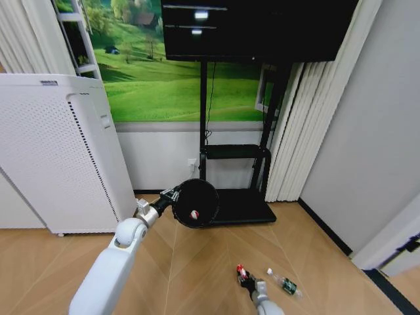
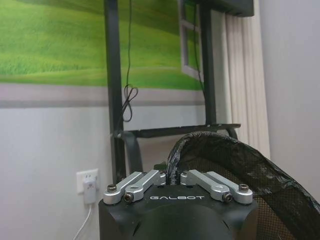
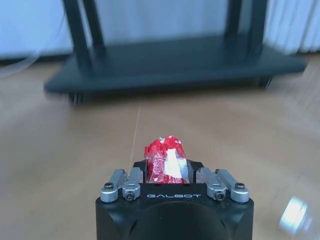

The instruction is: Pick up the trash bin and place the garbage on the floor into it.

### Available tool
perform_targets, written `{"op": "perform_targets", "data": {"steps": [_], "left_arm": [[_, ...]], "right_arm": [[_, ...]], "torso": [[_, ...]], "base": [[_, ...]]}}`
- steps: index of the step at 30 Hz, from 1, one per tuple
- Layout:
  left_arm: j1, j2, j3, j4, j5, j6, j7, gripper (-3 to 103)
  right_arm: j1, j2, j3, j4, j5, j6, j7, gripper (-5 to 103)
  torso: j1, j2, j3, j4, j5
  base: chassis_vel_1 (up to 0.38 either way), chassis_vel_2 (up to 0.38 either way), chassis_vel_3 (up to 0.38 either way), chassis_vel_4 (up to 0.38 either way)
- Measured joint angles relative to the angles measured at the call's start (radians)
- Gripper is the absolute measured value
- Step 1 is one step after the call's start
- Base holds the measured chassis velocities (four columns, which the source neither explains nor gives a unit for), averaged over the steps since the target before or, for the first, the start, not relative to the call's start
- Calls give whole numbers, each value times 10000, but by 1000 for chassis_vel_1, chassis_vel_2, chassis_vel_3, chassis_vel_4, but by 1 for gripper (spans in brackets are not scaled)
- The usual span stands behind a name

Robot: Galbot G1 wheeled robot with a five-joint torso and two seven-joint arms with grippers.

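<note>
You are partway through the filling stage; the trash bin is already off the floor, held out in front of the black TV stand by the left claw, its mouth tipped toward the head camera, and one red-and-white wrapper already lies inside it.

In the left wrist view the left claw is clenched on the bin's rim; the mesh wall curves away just beyond it, so the grip looks like a pinch on the edge rather than a hold round the body; judge it as fair but liable to swing.

The right claw is low by the floor; the right wrist view shows it grasping a second red-and-white wrapper, the crumpled pack standing up between the fingers, with the wooden floor and the black stand base beyond; whether the wrapper has left the floor I cannot tell.

The clear bottle with the green label lies on the floor just beside the right claw, not yet collected.

Your next move, as I judge it, calls for carrying the held wrapper up and across to the bin's open mouth; release only once the claw is well over the opening, since the bin is tilted and a light wrapper could slide off the rim.
</note>
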Motion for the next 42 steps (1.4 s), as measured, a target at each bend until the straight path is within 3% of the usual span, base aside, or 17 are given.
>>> {"op": "perform_targets", "data": {"steps": [10, 17, 28, 38, 42], "left_arm": [[-68, -170, -37, 1203, -56, -143, -400, 7], [-699, -468, 624, 1765, -273, -137, -516, 7], [-1394, -904, 2317, 2265, -435, -120, -555, 7], [-1801, -1191, 2874, 2467, -523, -123, -565, 7], [-1887, -1296, 3075, 2548, -537, -142, -567, 7]], "right_arm": [[-156, -420, 775, 3650, 2287, -1021, 190, 41], [-209, -358, 752, 5625, 2978, -1437, 395, 41], [-384, -360, 24, 7289, 2930, -1899, 549, 41], [-590, -491, -444, 7499, 2620, -1995, 463, 41], [-533, -511, -993, 7180, 1968, -1935, 336, 41]], "torso": [[1, 0, 1, 5, -2], [2, 0, 1, 0, 0], [3, -1, 1, 1, 1], [2, 0, 1, -1, 0], [3, 0, 1, 1, 0]], "base": [[0, 0, 0, 0], [0, 0, 0, 0], [0, 0, 0, 0], [0, 0, 0, 0], [0, 0, 0, 0]]}}
